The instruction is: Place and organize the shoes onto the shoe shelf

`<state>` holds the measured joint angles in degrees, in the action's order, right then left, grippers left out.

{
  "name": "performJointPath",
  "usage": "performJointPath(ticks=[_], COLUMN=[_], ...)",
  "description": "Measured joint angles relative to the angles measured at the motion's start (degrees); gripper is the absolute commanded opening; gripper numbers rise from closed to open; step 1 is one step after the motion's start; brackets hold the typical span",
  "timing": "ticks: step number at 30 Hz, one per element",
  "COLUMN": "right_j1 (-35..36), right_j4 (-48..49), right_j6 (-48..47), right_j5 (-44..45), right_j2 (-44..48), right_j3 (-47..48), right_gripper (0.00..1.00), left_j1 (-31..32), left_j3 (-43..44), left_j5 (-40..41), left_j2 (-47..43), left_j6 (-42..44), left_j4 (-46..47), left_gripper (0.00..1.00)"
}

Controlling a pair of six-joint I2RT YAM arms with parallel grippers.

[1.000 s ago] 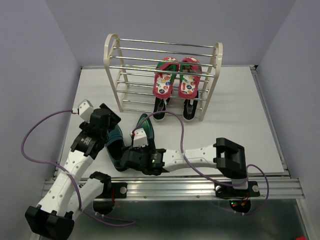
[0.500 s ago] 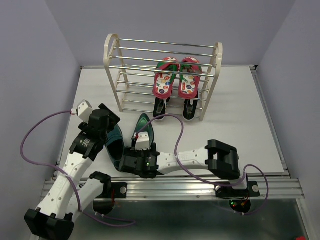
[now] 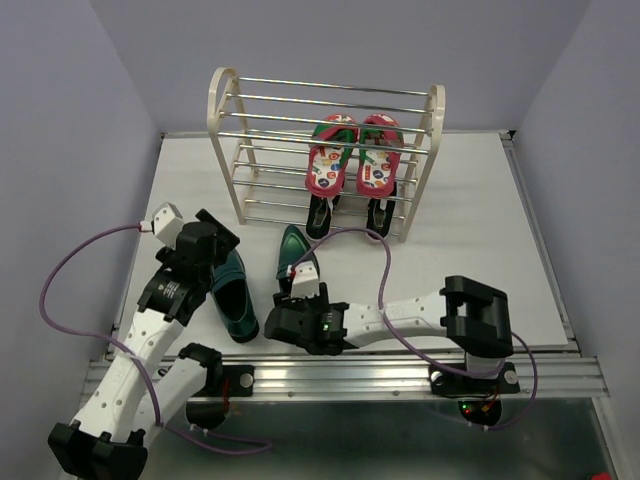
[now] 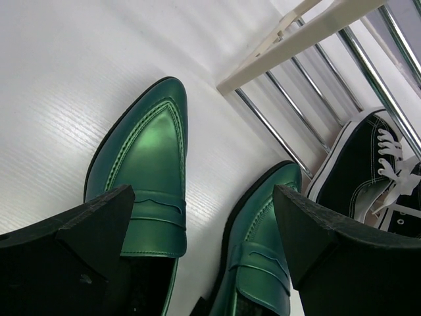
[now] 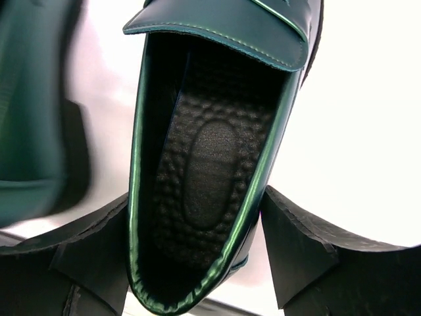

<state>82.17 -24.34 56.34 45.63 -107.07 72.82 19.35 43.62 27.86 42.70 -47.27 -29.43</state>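
Observation:
Two glossy green loafers lie on the table in front of the shoe shelf. My right gripper is shut on the heel of the right loafer, toe toward the shelf; in the right wrist view its fingers press both sides of that loafer. My left gripper is open above the left loafer. The left wrist view shows both loafers between its spread fingers. Red flip-flops lie on a middle tier at the right. Black sneakers sit on the lowest tier.
The shelf's left half shows only bare metal rods. The shelf's cream foot and a sneaker show beyond the loafers in the left wrist view. A purple cable loops left of the left arm. The table's front rail runs under the arms.
My right gripper has moved right with its loafer, opening a gap to the other loafer. The left arm has barely shifted.

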Motion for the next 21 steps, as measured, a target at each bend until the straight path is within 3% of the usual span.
performJointPath(ticks=[8,15,21], right_j1=[-2.1,-9.8,-12.1], right_j4=[12.7,22.7,25.6], right_j6=[-21.3,-32.2,-36.7], right_j5=[-0.5,-9.7,-12.3], right_j2=[17.8,36.9,44.8], right_j3=[-21.3,-38.3,-44.6], right_gripper=[0.01,0.01,0.01], left_j1=[0.0,0.0,0.0], left_j3=[-0.1,-0.2,-0.2], left_j5=[0.0,0.0,0.1], left_j2=[-2.2,-2.2,-1.8], left_j6=[0.0,0.1,0.1], left_j4=[0.1,0.1,0.1], left_gripper=[0.99,0.99,0.99])
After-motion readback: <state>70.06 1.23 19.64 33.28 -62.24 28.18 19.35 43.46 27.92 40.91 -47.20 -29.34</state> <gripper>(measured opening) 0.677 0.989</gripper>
